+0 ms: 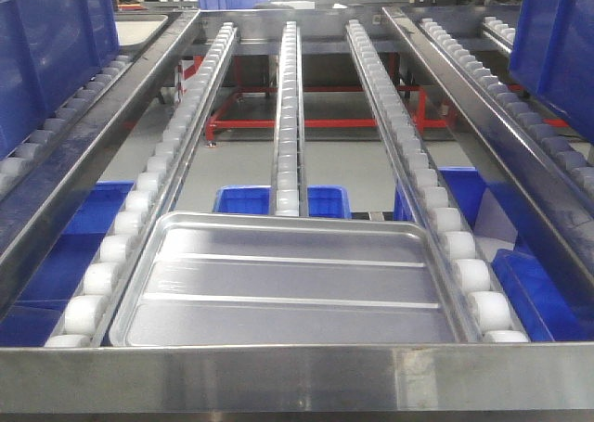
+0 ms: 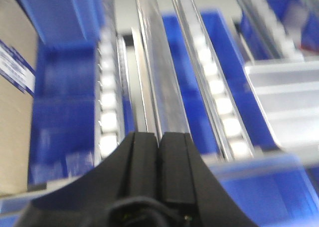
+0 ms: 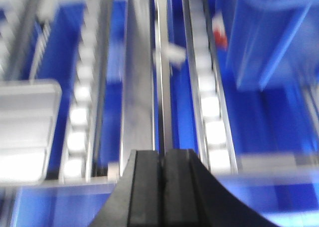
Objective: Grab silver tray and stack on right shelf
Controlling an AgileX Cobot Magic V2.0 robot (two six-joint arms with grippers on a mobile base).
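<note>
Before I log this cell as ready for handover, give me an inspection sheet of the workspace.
Surface: roller rack with a shiny front rail.
Job's things: silver tray lying flat on the rack at the front rail.
Clutter: brown cardboard box at the left, pale tray at the far left of the rack.
Grippers: left gripper and right gripper both shut, empty.
Cables: dark loop at the left wrist.
Surroundings: blue bins below, red frame behind, blue crates at both sides.

The silver tray (image 1: 288, 287), shallow and shiny with rounded corners, a raised rim and two long ridges across its floor, lay flat on the rollers (image 1: 288, 97) at the near end of the steel-framed shelf (image 1: 153, 83), just behind its wide front rail (image 1: 297, 377).
</note>
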